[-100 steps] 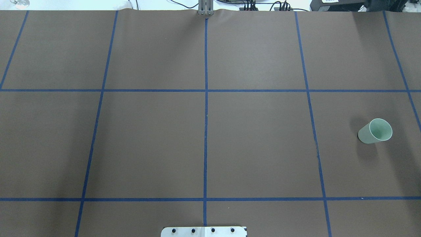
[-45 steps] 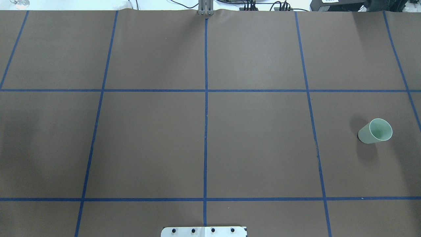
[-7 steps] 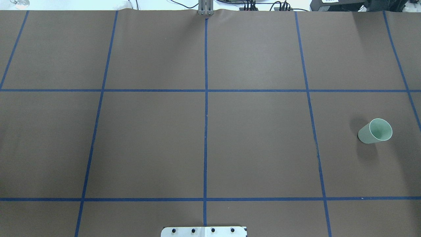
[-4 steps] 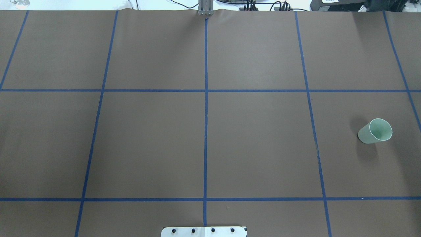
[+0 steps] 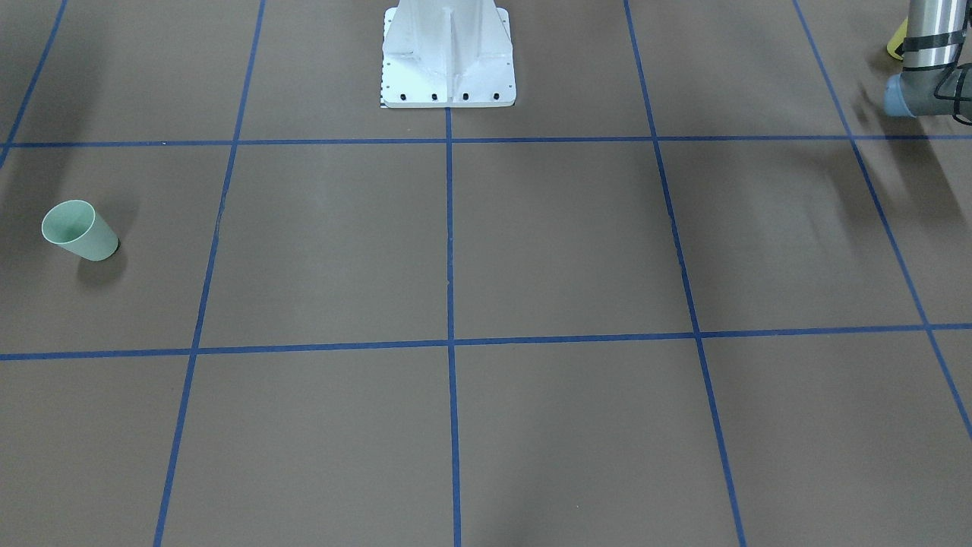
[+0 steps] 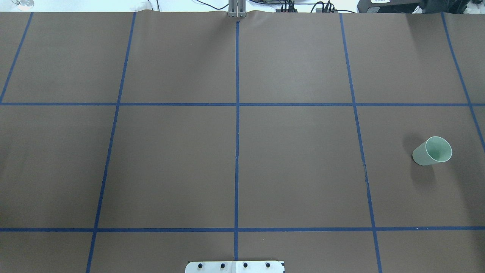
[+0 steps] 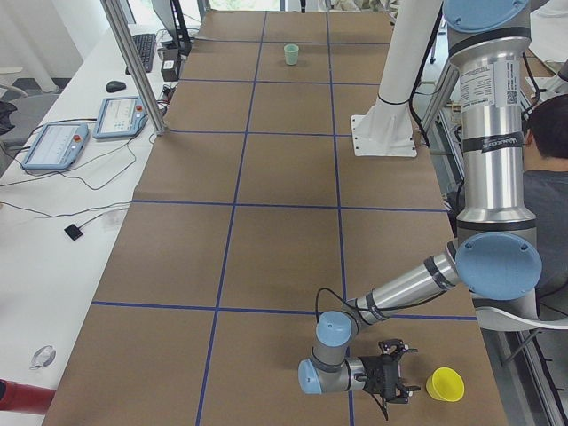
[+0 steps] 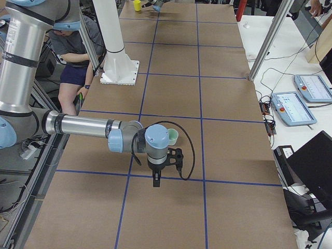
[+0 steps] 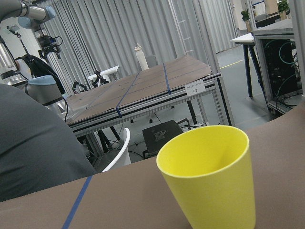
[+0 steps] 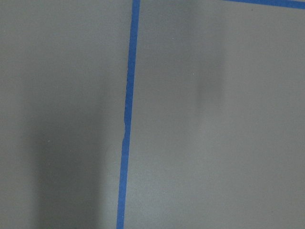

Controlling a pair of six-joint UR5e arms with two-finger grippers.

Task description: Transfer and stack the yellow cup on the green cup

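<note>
Exterior left shows the yellow cup [image 7: 445, 384] upright at the counter's [image 7: 284, 240] near end. The left fingers [image 7: 397, 388] sit low just beside it, level with its wall, likely for a side grasp; they are open. The green cup [image 6: 432, 151] stands at the far end near the right fingers [image 8: 155, 180], which are open too.

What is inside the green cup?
Nothing shows inside the green cup: only its bare inner wall. Its bottom is shaded and partly hidden by its own wall. The yellow cup stands far off.
</note>
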